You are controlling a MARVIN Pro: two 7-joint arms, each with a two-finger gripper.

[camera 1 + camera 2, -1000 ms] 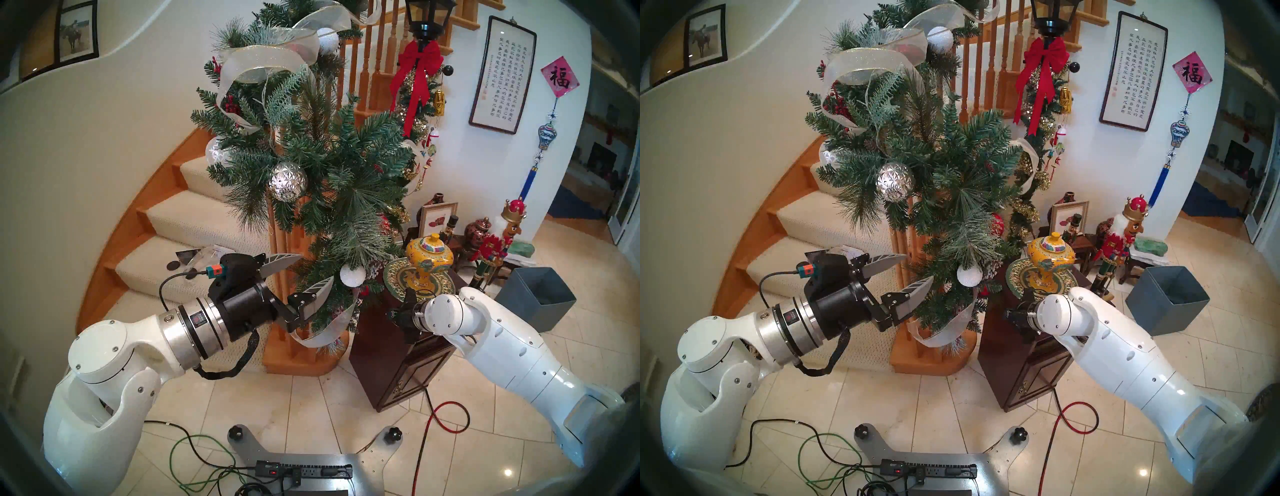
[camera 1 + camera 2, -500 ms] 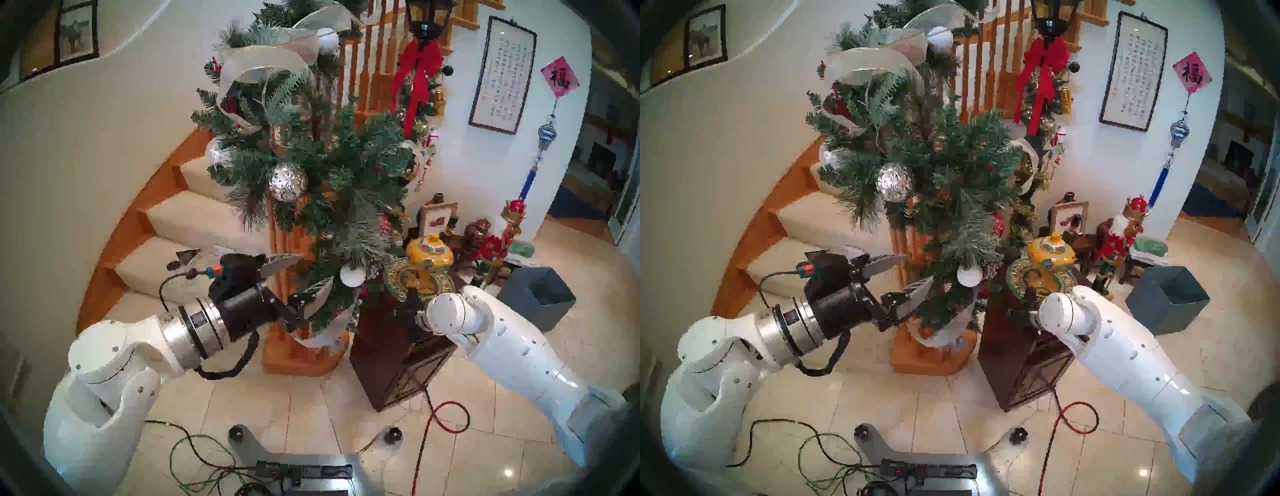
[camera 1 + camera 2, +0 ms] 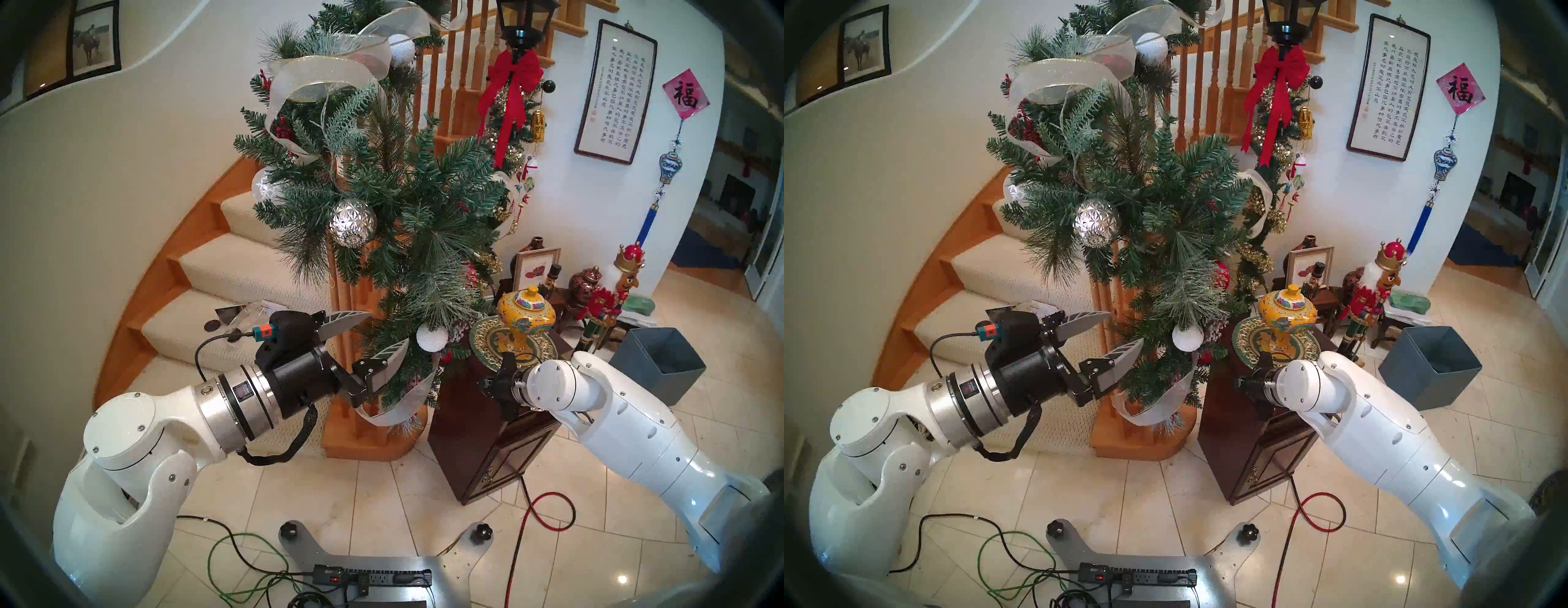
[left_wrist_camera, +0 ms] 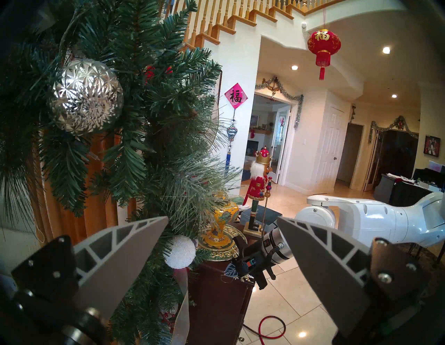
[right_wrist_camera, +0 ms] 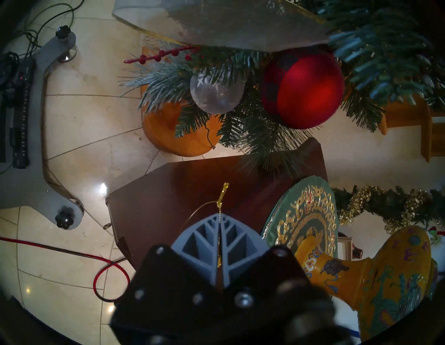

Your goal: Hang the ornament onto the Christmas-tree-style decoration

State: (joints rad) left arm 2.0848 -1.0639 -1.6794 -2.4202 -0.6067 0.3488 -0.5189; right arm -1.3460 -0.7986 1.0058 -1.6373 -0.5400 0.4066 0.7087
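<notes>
A curved staircase point(image 3: 237, 271) with pale carpeted treads and honey-coloured wood edging fills the back of the room; the floor point(image 3: 382, 501) is glossy cream tile crossed by red and green cables. Wound down the banister is the garland point(image 3: 407, 204), bushy dark-green needles mixed with frosted long-needle sprays, looped with sheer silver ribbon point(image 3: 322, 72) and hung with a faceted mirror-like silver ball point(image 3: 353, 222) and a rough, sugary white ball point(image 3: 432, 337).

Beside its lower end stands a dark polished wooden cabinet point(image 3: 475, 441), carrying a green-and-gold plate point(image 3: 488, 344) and a yellow enamelled jar point(image 3: 526, 316).

The left gripper point(image 3: 375, 335) is level beside the garland, its grey ribbed fingers point(image 4: 125, 248) spread wide with nothing between them; its own camera shows needles brushing the left finger.

The head views show the black right gripper beside the white wrist over the cabinet. The right wrist camera shows the right gripper point(image 5: 219, 218) pressed together on the ornament point(image 5: 222, 192): a thin glittery gold strip sticks out past the tips over the cabinet top, with a fine gold thread point(image 5: 199, 212) looping off to the side. Seen edge-on, its shape cannot be made out. That view alone also shows a matte red ball point(image 5: 305, 89) and a frosted ball point(image 5: 216, 94) under the garland.
</notes>
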